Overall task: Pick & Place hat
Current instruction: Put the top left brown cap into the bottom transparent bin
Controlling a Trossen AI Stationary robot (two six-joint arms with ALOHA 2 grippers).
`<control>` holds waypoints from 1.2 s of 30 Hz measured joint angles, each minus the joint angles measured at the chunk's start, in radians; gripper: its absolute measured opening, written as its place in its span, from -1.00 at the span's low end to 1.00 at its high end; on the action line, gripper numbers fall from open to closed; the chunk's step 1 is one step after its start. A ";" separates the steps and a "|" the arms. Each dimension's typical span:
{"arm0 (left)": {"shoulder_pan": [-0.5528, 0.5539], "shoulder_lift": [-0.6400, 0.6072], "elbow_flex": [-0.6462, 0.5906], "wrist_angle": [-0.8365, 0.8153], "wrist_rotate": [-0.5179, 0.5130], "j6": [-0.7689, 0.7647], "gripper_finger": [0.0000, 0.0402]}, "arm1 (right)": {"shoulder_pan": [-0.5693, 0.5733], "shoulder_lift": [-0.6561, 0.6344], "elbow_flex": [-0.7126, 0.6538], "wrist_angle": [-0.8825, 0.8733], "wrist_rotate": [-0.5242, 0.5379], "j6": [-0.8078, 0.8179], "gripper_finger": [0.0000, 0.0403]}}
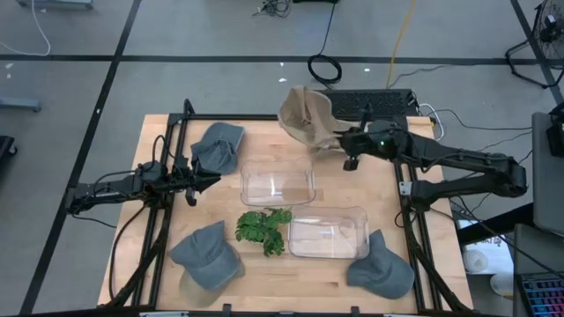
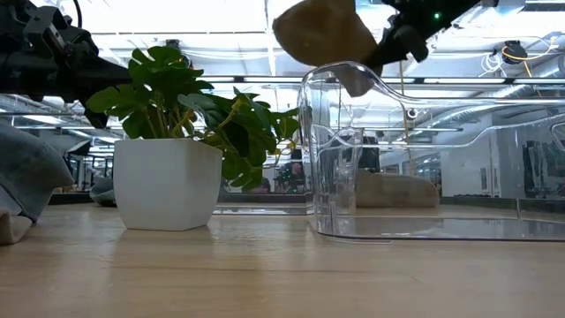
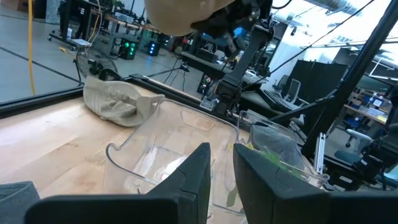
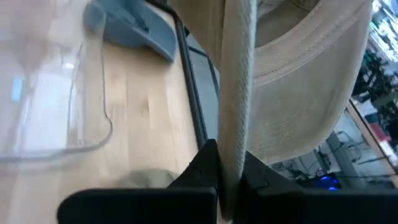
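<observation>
The tan hat (image 1: 308, 119) hangs in the air off the table's far edge, toward one o'clock from the table's middle in the high view, its fabric pinched between the pressed-together fingers of the right gripper (image 4: 229, 168); from the right wrist a fold of its fabric runs straight up out of the fingers with the rounded brim beside it. In the low view the tan hat (image 2: 322, 34) floats above the rim of a clear bin (image 2: 415, 159). At the table's centre lies the far clear bin (image 1: 278, 183), and at about five o'clock from it a second clear bin (image 1: 328, 233). A small potted plant (image 1: 263, 229) stands left of the second bin, at six o'clock from the far bin. Three grey hats rest on the light wooden table (image 1: 159, 141): one (image 1: 218, 145) at ten o'clock, one (image 1: 207, 255) at seven o'clock, one (image 1: 381, 266) at five o'clock. The left gripper (image 1: 204, 182) hovers at nine o'clock, just beside the far bin, its fingers (image 3: 196, 171) a little apart and holding nothing. A black frame borders the table. A keyboard (image 1: 370, 101) sits beyond the far edge on a grey floor crossed by dark lines and cables. The low view shows a bright workshop behind.
</observation>
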 joint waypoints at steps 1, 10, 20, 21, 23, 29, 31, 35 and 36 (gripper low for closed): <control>0.000 0.000 0.000 0.000 0.000 0.000 -0.62 | 0.019 0.000 0.000 0.014 0.021 0.035 -1.00; 0.000 0.000 0.000 0.000 0.000 0.000 -0.62 | 0.164 -0.001 0.000 0.090 0.047 0.312 -1.00; 0.000 0.000 0.000 0.000 0.000 0.000 -0.62 | 0.365 0.001 0.000 0.145 0.268 0.508 -1.00; 0.000 0.000 0.000 0.000 0.000 0.000 -0.62 | 0.387 0.001 0.000 0.166 0.293 0.512 -1.00; 0.000 0.000 0.000 0.000 0.000 -0.001 -0.62 | 0.431 0.001 0.000 0.208 0.350 0.513 -1.00; 0.000 0.000 0.000 0.000 0.000 0.000 -0.62 | 0.529 0.013 0.000 0.349 0.478 0.501 -1.00; 0.000 0.000 0.000 0.000 0.000 0.000 -0.62 | 0.551 0.022 0.001 0.375 0.518 0.501 -1.00; 0.000 0.000 0.000 0.000 0.000 0.000 -0.62 | 0.584 0.051 0.000 0.432 0.545 0.506 -1.00; 0.000 0.000 0.000 0.000 0.000 0.000 -0.62 | 0.590 0.061 0.001 0.453 0.544 0.509 -1.00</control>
